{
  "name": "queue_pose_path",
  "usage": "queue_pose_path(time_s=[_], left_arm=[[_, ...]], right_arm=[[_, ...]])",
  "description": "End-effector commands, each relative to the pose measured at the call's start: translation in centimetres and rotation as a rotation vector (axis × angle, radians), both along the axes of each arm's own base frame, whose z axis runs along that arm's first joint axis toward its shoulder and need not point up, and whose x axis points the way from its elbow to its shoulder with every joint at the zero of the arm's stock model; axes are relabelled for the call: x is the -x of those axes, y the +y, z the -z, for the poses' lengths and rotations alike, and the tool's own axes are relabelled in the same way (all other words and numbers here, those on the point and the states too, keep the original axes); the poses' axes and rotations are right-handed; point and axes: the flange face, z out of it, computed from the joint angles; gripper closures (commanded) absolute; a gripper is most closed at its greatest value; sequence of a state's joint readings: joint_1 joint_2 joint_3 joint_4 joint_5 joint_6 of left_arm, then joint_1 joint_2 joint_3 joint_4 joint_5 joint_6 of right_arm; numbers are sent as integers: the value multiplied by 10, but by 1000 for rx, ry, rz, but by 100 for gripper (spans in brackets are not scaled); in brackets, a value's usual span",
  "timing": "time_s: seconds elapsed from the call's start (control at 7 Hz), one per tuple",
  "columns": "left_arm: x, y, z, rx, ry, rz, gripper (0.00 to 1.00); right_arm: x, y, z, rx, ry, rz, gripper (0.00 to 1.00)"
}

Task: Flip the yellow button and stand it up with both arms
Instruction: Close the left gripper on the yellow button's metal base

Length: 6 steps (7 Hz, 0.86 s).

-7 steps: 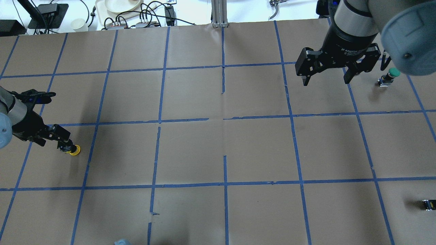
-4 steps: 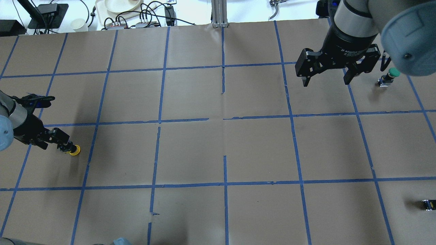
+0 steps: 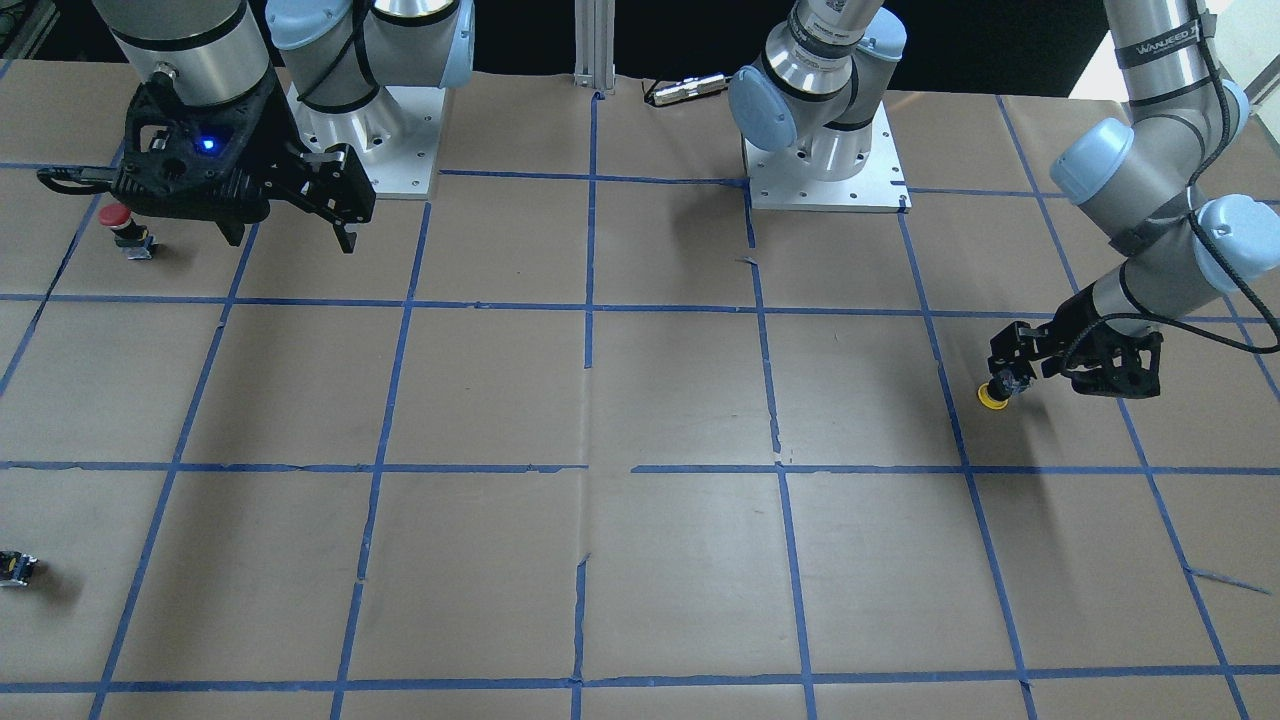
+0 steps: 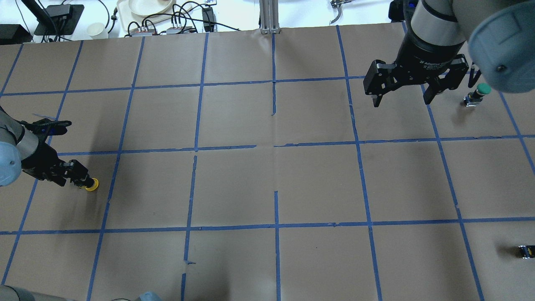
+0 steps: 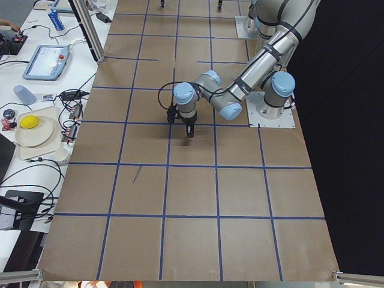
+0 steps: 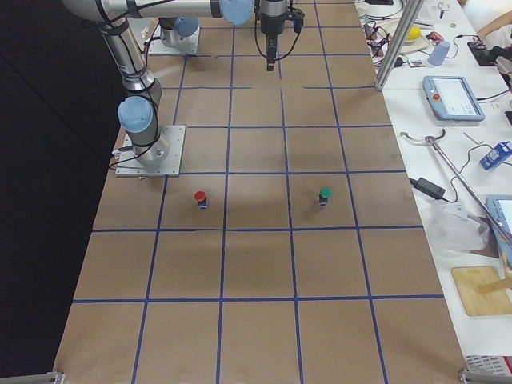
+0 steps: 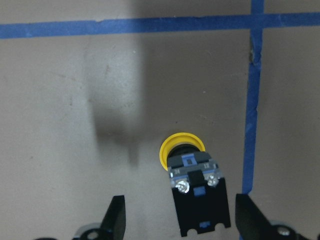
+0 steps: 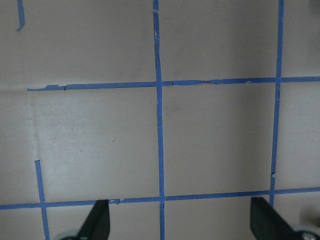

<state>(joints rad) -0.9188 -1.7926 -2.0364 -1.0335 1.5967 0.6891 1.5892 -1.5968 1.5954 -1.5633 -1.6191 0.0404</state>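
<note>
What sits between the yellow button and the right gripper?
Only bare paper and blue tape lines lie between the button and the right gripper, as the overhead view shows.

"adaptive" in white on the right claw point(image 4: 403, 103) — other print unreadable

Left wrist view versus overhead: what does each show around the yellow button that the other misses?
Only the left wrist view: the yellow button seen from its body end, two screws showing, cap pointing away, with the open left tool and its fingers on either side of the body. Only the overhead: the right tool, open and empty at the upper right, a green-capped button beside it, and a small dark block near the right edge. Both: the yellow cap near a blue tape line.
</note>
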Motion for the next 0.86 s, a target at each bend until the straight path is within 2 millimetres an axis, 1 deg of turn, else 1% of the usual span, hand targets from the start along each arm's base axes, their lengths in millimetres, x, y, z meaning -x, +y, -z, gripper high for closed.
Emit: queue_pose_path(time_s=[0.0,0.14,0.29,0.43,0.57,0.71], left_arm=[[1,0,4,-12,7,0,68],[2,-2,3,-13,3,0,89],[2,-2,3,-17,3,2,99],[3,-5,-1,-7,2,25,100],[18,-12,-11,11,-9,52,100],[48,-21,-33,24,-24,95,100]], right_arm=[[0,0,0,0,-4,3,0],[-1,0,0,2,-5,4,0],[-1,0,0,0,-5,4,0],[-1,1,-1,2,-5,6,0],[-1,1,-1,2,-7,6,0],[-1,1,-1,2,-7,6,0]])
